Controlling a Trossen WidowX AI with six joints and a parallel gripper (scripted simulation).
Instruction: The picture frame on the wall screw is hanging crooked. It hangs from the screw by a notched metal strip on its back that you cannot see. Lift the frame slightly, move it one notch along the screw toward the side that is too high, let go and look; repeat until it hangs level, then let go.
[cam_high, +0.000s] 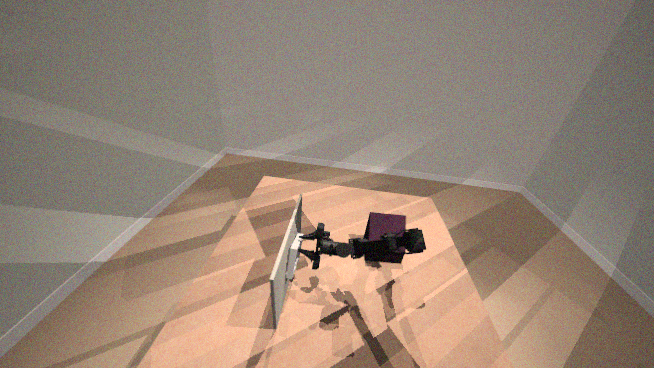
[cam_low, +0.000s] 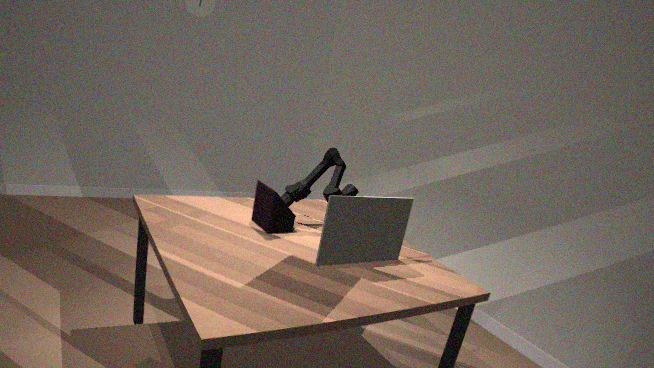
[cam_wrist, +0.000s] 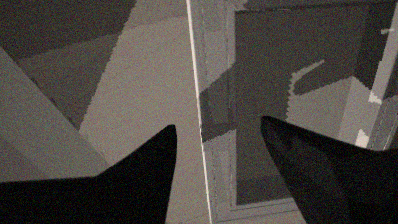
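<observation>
The picture frame (cam_high: 295, 256) is a pale, small shape on the robot-facing side of the upright grey panel (cam_high: 279, 292) (cam_low: 370, 230). The panel hides it in the exterior view. In the wrist view the frame's side bar (cam_wrist: 219, 172), with a bright thin outer edge, runs up the middle, leaning slightly. The level of the frame is hard to judge from these views. My gripper (cam_high: 301, 244) (cam_wrist: 218, 127) is open, close in front of the frame, with one fingertip on each side of the bright edge in the wrist view. Nothing is gripped. The screw and the notched strip are hidden.
The panel stands on the wooden table (cam_high: 430, 220) (cam_low: 225, 300). A dark purple block (cam_high: 387, 222) (cam_low: 272, 215) stands by the arm's base. The arm arches from there to the panel. Grey room walls surround the table, and a pale round disc (cam_low: 200, 7) shows high on one wall.
</observation>
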